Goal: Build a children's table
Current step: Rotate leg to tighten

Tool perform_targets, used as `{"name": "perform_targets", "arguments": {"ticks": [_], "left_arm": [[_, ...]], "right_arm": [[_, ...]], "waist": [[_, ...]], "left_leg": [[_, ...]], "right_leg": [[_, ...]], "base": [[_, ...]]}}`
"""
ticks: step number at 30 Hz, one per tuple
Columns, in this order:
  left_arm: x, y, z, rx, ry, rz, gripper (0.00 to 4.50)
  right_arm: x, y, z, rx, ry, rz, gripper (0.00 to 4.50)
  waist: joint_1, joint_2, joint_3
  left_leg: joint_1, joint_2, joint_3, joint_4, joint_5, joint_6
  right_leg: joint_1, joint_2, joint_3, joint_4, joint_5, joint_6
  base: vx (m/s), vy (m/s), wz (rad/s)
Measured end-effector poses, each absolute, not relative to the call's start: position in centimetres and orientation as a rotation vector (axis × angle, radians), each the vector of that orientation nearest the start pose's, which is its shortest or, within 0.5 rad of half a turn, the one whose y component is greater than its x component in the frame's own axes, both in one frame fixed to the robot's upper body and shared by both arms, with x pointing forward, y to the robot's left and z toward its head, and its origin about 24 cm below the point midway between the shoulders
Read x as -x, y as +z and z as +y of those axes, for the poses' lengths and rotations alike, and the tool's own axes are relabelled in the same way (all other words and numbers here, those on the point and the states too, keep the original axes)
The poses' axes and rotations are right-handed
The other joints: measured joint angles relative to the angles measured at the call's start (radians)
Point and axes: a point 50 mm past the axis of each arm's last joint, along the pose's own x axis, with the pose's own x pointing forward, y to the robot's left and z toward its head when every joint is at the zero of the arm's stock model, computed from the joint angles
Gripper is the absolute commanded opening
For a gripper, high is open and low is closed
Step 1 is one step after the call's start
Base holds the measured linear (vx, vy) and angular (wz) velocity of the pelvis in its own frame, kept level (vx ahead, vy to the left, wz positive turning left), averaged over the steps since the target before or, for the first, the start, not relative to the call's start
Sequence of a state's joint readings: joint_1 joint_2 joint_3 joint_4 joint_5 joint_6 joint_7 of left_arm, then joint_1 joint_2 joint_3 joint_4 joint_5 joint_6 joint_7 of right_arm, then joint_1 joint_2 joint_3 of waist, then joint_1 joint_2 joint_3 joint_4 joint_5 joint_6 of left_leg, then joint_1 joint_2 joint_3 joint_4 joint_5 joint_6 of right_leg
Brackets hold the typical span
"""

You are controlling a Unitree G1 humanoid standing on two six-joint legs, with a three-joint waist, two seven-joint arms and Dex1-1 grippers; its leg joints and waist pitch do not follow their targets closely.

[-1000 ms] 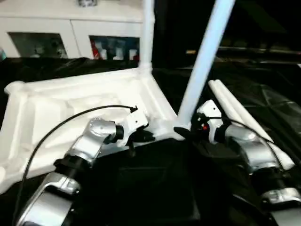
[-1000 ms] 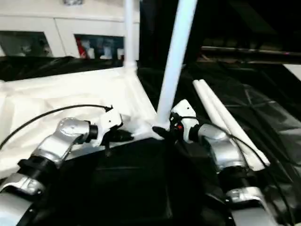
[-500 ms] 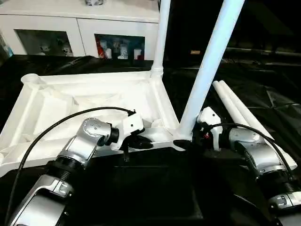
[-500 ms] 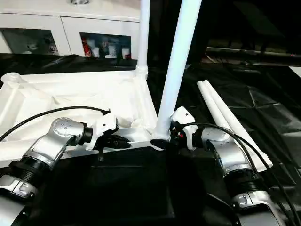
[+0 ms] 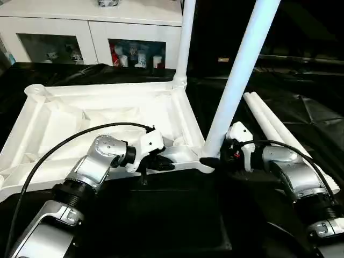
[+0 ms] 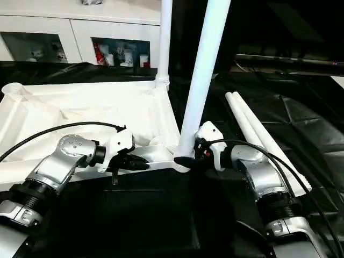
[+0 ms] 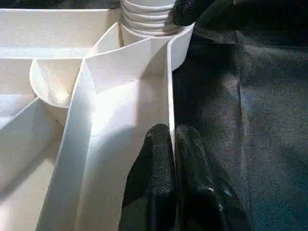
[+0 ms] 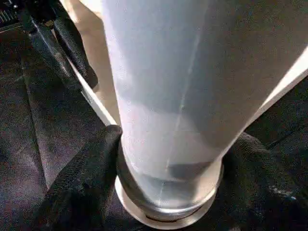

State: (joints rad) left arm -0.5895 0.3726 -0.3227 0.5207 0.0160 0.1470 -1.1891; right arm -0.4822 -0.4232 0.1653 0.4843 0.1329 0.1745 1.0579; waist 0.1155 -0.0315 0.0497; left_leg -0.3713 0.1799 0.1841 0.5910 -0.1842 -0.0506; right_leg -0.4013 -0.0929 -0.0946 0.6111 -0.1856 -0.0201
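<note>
The children's table lies upside down: its white tabletop (image 5: 80,115) rests on the black-covered work table. One white leg (image 5: 184,43) stands in the far right corner socket. A second leg (image 5: 239,75) stands in the near right socket, leaning a little to the right. My left gripper (image 5: 167,164) is shut on the tabletop's thin near rim (image 7: 170,96), one finger on each side. My right gripper (image 8: 173,144) is shut on the base of the near leg, with a black finger (image 8: 84,178) pressed to each side just above the socket.
Two loose white legs (image 5: 269,121) lie side by side on the black cover to the right. The tabletop's far left corner socket (image 5: 33,90) stands open. A white cabinet with glass doors (image 5: 97,32) stands behind. A dark flat block (image 5: 177,215) sits in front.
The camera view shifted over the first half second. My right gripper's fingers have drawn in against the near leg's base. My left gripper has kept its grip on the rim.
</note>
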Motion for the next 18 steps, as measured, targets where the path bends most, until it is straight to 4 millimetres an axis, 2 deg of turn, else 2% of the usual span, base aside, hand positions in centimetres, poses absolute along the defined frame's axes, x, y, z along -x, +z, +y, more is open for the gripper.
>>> {"name": "perform_targets", "arguments": {"ticks": [7,10,13,18], "left_arm": [[-31.4,5.6,12.5,-0.425,-1.339,0.446,0.0],[-31.6,5.4,12.3,-0.423,-1.297,0.44,0.0],[-32.5,5.2,11.5,-0.395,-1.189,0.435,0.0],[-33.8,4.8,8.6,-0.358,-1.034,0.441,0.0]], "right_arm": [[-31.2,5.3,-16.6,0.216,1.078,0.373,2.7],[-31.6,4.9,-16.3,0.194,1.025,0.365,2.7],[-32.5,4.2,-15.6,0.133,0.857,0.346,2.7],[-34.2,3.5,-14.1,0.036,0.519,0.338,2.69]], "waist": [[-0.001,0.0,0.0],[-0.003,-0.001,-0.001],[-0.007,-0.001,-0.001],[-0.013,-0.001,-0.001]], "left_leg": [[0.001,0.0,0.0,0.0,0.0,0.0],[0.004,0.0,0.0,0.0,0.0,0.0],[0.005,0.0,0.0,0.0,0.0,-0.001],[0.006,0.0,0.0,0.0,0.001,-0.002]], "right_leg": [[0.001,0.0,0.0,0.0,0.0,0.0],[0.004,0.0,0.0,0.0,0.0,0.0],[0.004,0.0,0.0,0.0,0.0,0.001],[0.005,0.0,0.001,-0.001,-0.002,0.004]], "base": [[0.0,0.0,0.0],[0.0,0.0,0.0],[0.0,0.0,0.0],[0.0,0.0,0.0]]}}
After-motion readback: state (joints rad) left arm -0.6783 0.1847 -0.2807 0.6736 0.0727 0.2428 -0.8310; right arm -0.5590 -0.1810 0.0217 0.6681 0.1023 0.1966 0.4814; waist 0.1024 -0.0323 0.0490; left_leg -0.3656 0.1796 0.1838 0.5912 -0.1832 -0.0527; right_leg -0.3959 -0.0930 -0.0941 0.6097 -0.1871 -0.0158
